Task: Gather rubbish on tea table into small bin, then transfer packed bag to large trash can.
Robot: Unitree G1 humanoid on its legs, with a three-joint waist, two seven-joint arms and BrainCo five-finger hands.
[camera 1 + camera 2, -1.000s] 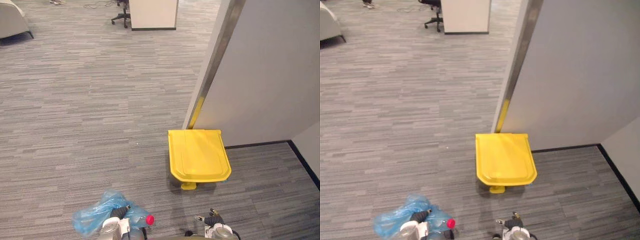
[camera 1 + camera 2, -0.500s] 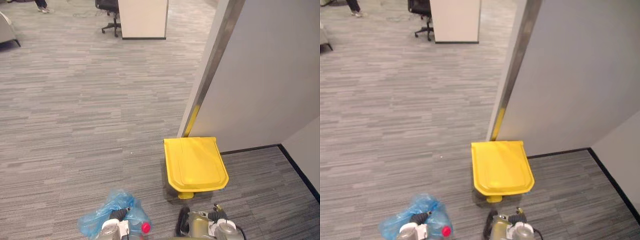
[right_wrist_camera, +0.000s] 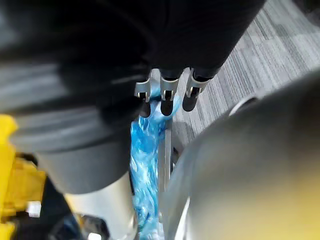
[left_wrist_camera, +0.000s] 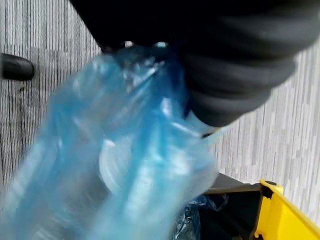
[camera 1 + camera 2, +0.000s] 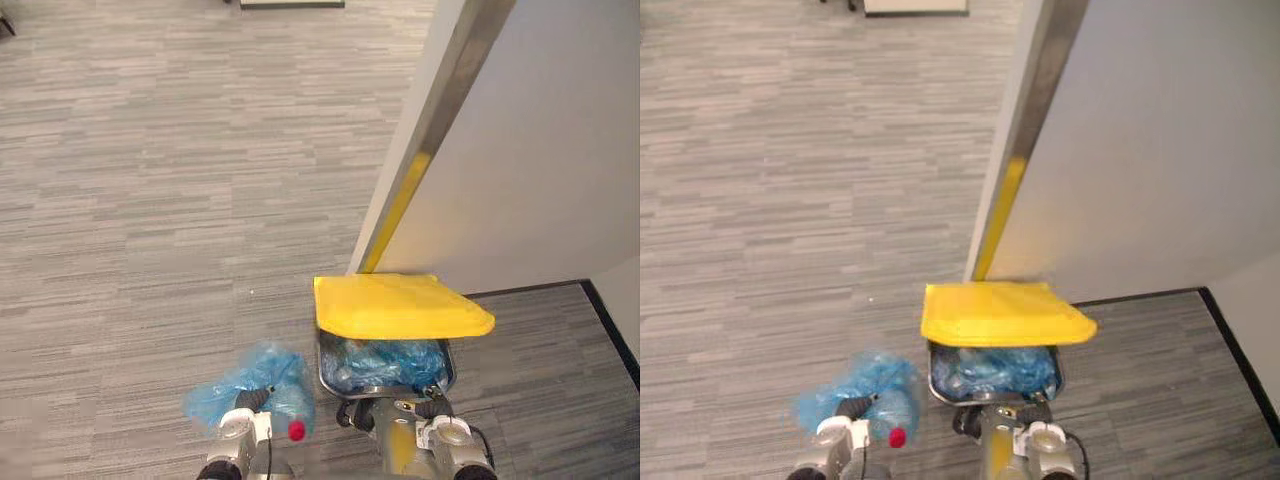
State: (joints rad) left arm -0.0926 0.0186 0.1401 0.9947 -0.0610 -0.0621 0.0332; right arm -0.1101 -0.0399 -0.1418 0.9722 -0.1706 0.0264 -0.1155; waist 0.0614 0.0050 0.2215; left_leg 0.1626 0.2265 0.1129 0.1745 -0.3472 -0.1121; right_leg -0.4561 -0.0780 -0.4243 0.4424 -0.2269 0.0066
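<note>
Any print on the things inside the blue bag [image 5: 250, 383] was too blurred to read. The bag hung from the left hand [image 5: 238, 424], whose dark-tipped fingers were clamped on its gathered near edge. It hung above the carpet [image 5: 150, 180], just to the left of the large trash can [image 5: 322, 372] and outside it.

In the left wrist view the bag was smeared, and its neck ran up under the dark cover, so the grip itself was hidden there. A red cap [image 5: 297, 431] showed at the bag's near edge beside the hand; whether it lay inside the plastic could not be told. Pale shapes within the bag could not be identified.

The bag was thin, translucent and crinkled, and it bulged with its load.

The can's yellow lid [image 5: 400, 307] stood raised and tilted, covering the rear of the opening. Under it crumpled blue plastic [image 5: 385, 362] filled the part of the can that could be seen. The right hand [image 3: 169, 94] was low at the can's front rim, close to the plastic. It was open, but whether it touched the rim could not be told.

Behind the can rose a pale wall panel [image 5: 540, 150] with a metal edge strip [image 5: 440, 110], cut off at the top.
</note>
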